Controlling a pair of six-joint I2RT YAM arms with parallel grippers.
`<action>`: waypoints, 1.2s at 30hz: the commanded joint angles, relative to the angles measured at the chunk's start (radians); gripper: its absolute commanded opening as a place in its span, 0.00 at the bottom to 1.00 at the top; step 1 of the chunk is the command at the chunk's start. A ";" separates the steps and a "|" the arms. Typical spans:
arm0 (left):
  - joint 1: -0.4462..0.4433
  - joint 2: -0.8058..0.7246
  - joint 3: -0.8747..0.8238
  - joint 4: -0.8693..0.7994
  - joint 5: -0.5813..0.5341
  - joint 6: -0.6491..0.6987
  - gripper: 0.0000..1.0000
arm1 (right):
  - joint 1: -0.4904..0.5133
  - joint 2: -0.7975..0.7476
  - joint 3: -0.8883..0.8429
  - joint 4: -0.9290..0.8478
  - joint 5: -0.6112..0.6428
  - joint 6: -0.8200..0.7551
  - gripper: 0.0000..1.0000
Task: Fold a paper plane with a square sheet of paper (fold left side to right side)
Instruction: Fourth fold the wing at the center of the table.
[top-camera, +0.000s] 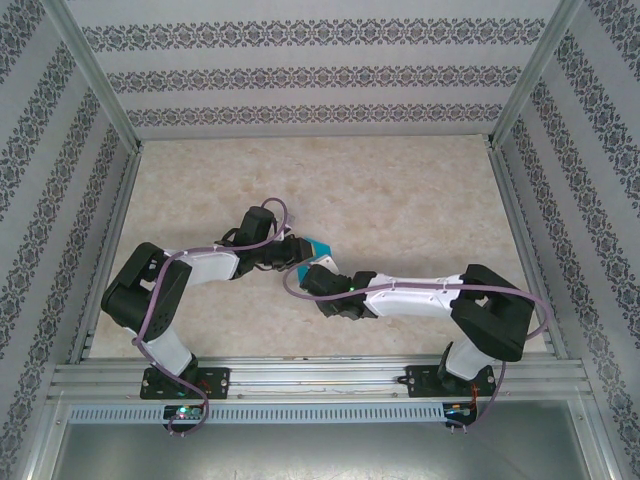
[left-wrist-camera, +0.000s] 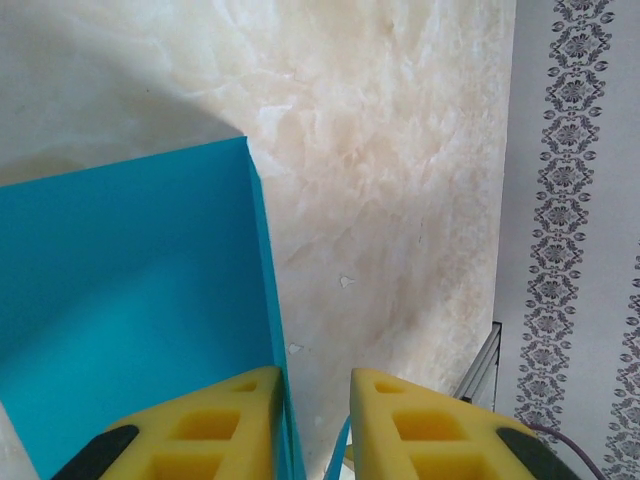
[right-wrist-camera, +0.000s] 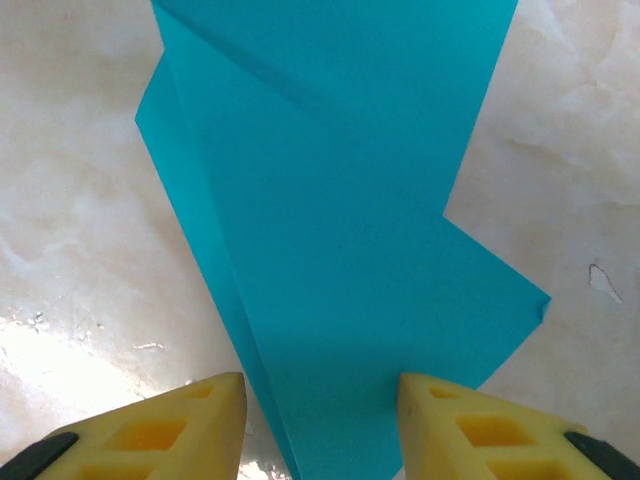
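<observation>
The paper (top-camera: 315, 247) sits on the desk (top-camera: 400, 190) between both tools. The left tool (left-wrist-camera: 315, 378) is narrow around a raised edge; I cannot tell if it grips. The right tool (right-wrist-camera: 320, 385) straddles it, half-wide. A slipping edge could skew the crease.

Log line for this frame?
teal paper: creased, on table | left hand: open at paper edge | right hand: open over paper

The two arms reach in from the near edge of the marbled table (top-camera: 400, 190) and meet about its middle. The left gripper (top-camera: 288, 252) and the right gripper (top-camera: 312, 268) stand close together over the square sheet of paper (top-camera: 316, 247), teal-blue, with a small patch showing between them. Patterned walls (top-camera: 300, 75) close the far, left and right edges.
</observation>
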 joint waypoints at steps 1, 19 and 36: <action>-0.011 -0.012 0.021 0.011 -0.001 -0.005 0.25 | 0.018 0.021 0.029 -0.014 0.042 0.007 0.43; -0.011 -0.018 0.019 -0.005 -0.015 0.004 0.25 | 0.022 0.041 0.027 -0.022 0.070 0.020 0.31; 0.071 -0.161 -0.065 -0.084 -0.035 0.047 0.38 | 0.020 0.043 0.017 -0.027 0.058 0.017 0.00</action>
